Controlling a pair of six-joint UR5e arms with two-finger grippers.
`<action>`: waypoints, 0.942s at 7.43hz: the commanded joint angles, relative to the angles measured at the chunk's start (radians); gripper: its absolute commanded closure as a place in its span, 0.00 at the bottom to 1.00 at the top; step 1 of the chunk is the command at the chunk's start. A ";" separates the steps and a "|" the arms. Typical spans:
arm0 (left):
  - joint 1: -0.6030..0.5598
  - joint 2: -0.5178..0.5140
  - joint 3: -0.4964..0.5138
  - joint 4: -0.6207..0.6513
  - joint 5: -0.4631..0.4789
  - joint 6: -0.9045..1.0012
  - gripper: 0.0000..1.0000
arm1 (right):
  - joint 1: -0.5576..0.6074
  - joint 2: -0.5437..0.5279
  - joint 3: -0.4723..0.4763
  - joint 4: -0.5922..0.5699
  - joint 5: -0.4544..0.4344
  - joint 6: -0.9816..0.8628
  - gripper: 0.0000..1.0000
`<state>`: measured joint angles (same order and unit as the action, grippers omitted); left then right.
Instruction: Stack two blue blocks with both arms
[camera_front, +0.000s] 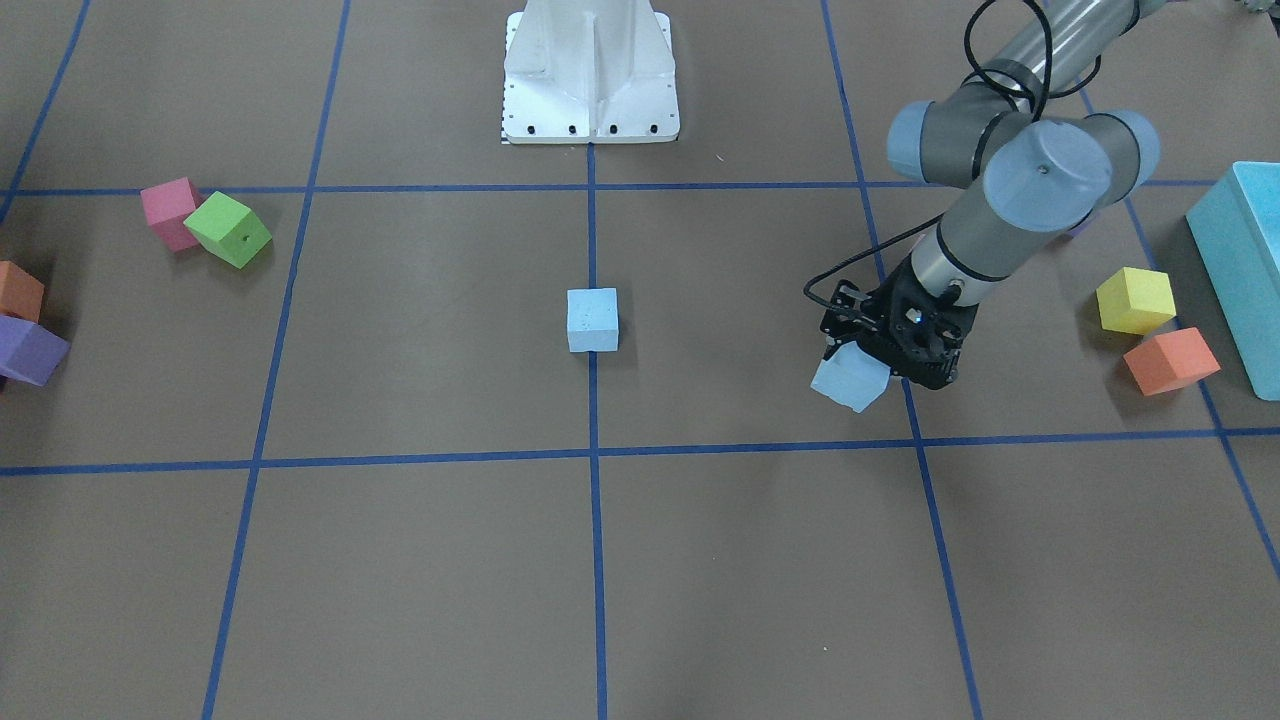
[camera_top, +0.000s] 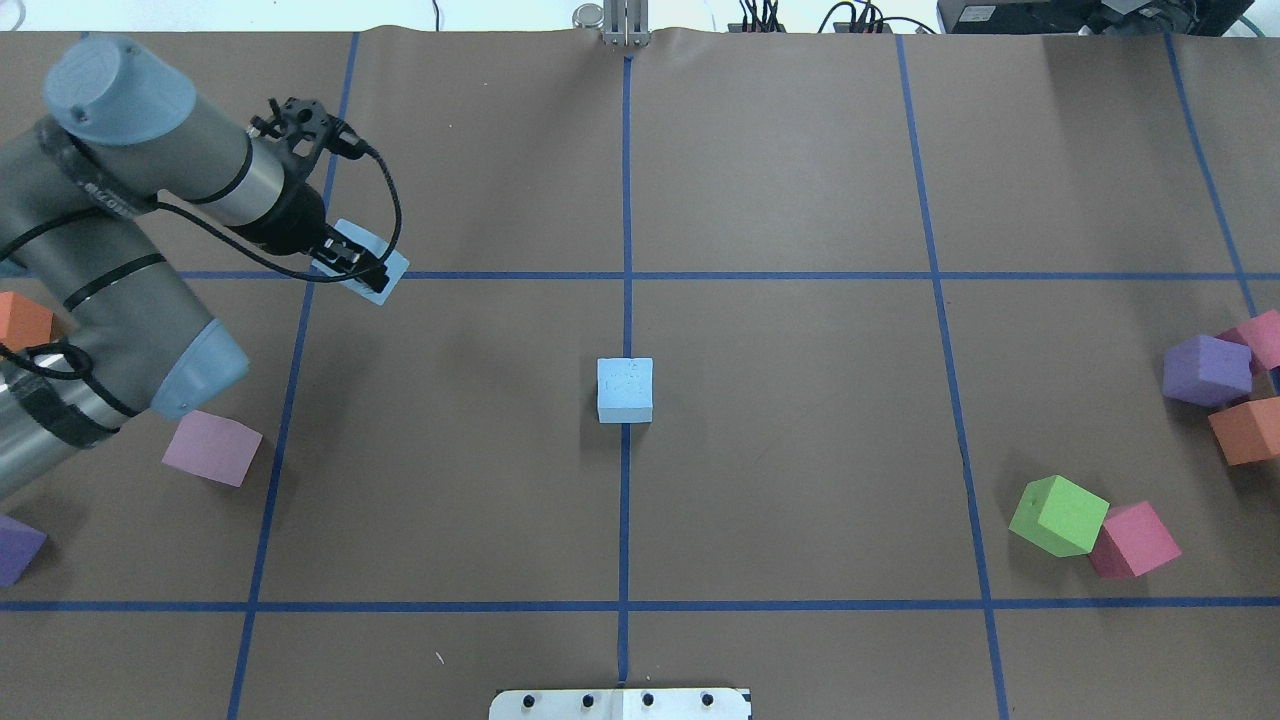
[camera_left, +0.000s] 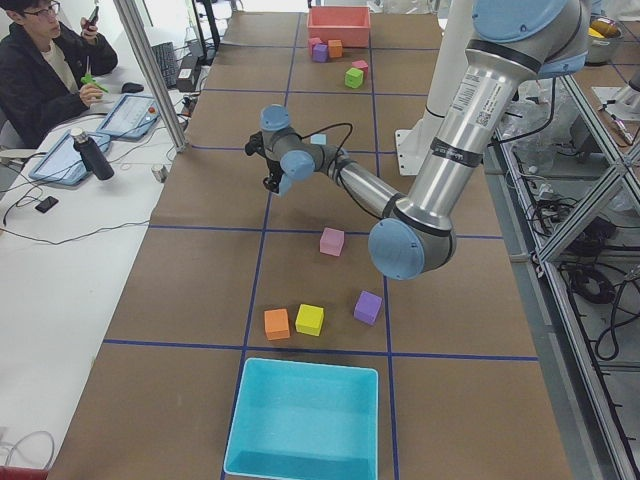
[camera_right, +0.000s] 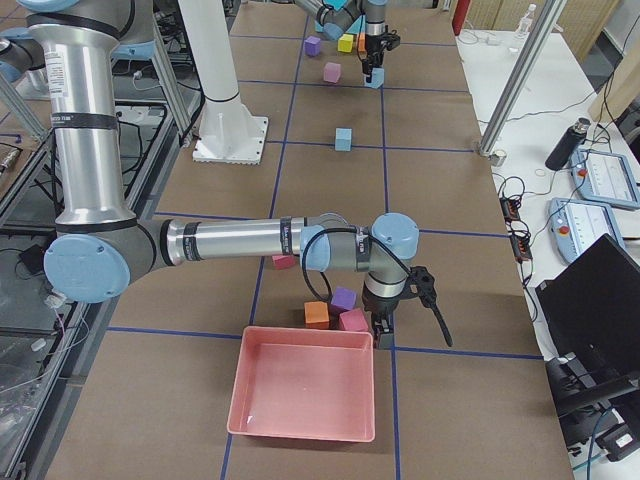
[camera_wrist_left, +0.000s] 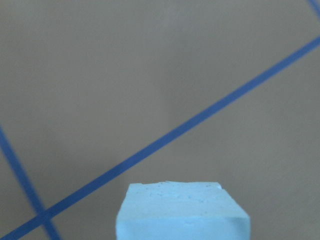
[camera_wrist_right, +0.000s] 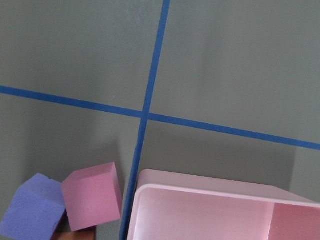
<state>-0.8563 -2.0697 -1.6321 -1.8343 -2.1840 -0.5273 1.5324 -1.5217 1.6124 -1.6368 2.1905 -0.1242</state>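
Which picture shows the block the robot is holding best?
The front-facing view: the held blue block hangs tilted under the left end effector, mostly uncovered. Overhead it is half hidden; the left wrist view crops it; side views show it tiny.

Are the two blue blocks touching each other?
Apart. The overhead view shows the middle blue block standing alone and the held blue block in the left gripper, with bare table between them.

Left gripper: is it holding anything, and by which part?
The left gripper holds a blue block by its upper part; the lower part sticks out below the fingers.
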 joint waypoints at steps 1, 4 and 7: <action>0.057 -0.148 -0.002 0.118 0.028 -0.220 0.55 | 0.000 0.000 -0.011 0.000 0.000 0.001 0.00; 0.227 -0.382 0.004 0.448 0.174 -0.452 0.55 | 0.000 -0.006 -0.012 -0.001 0.002 0.000 0.00; 0.336 -0.428 0.078 0.452 0.235 -0.618 0.55 | 0.000 -0.006 -0.012 0.000 0.002 0.000 0.00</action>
<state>-0.5654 -2.4764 -1.5930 -1.3867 -1.9925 -1.0894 1.5325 -1.5275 1.6004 -1.6369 2.1920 -0.1242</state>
